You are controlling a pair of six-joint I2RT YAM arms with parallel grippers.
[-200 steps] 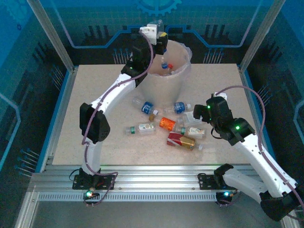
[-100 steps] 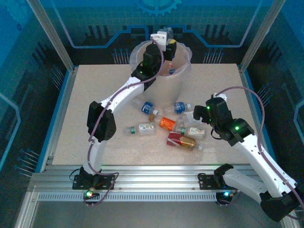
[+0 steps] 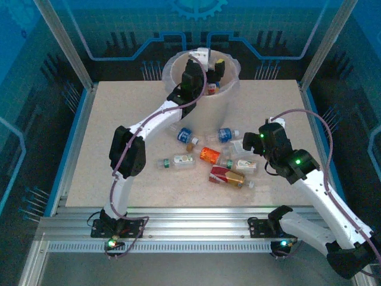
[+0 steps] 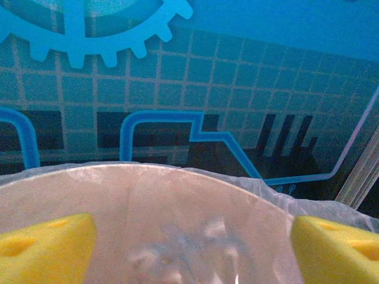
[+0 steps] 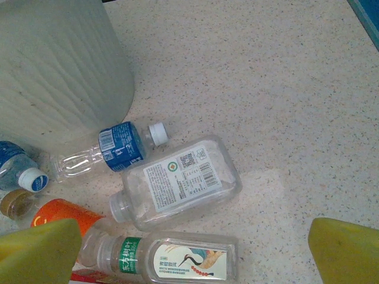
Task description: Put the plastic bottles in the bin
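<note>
Left claw (image 4: pixel 189 248) has swung over the bin (image 4: pixel 148 195) and spread; right claw (image 5: pixel 189 251), also spread, should pinch the seemingly light, crushable white-labelled bottle (image 5: pixel 177 180) mid-body.

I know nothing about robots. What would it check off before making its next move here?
1. Left gripper open and empty above the bin: ok.
2. Right gripper open, ready to grab: ok.
3. A target beneath it, the white-labelled bottle: ok.
4. Room around that bottle: not ok, the green-collared bottle lies right beside it.
5. The bin standing upright: ok.
6. All bottles binned: not ok, several lie on the table.
</note>
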